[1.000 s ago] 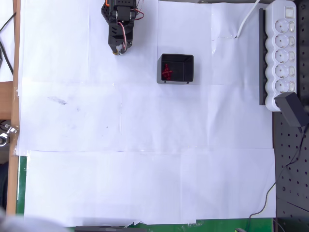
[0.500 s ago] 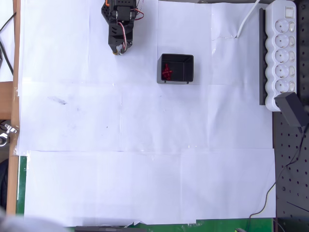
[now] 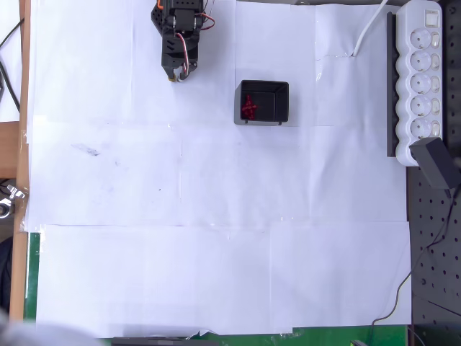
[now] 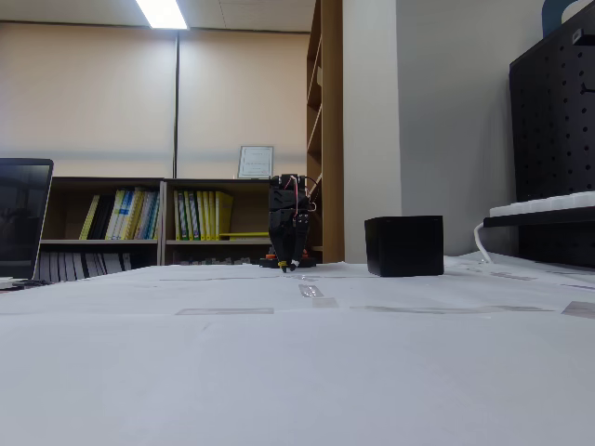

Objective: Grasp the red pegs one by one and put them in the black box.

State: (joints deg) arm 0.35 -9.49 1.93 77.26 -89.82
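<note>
Several red pegs [image 3: 249,107] lie clustered in the left half of the black box [image 3: 277,91], which stands on the white paper in the overhead view. The low fixed view shows the black box [image 4: 403,245] from the side, so its contents are hidden there. My gripper [image 3: 175,75] hangs folded at the top of the overhead view, left of the box and well apart from it, tips pointing down close to the paper. In the fixed view the gripper [image 4: 289,267] looks shut with nothing between its fingers.
A white power strip [image 3: 421,79] on a black bar runs along the right edge, with a black adapter [image 3: 436,163] plugged at its end. White paper sheets [image 3: 216,216] cover the table. A black pegboard [image 3: 436,274] lies at the lower right.
</note>
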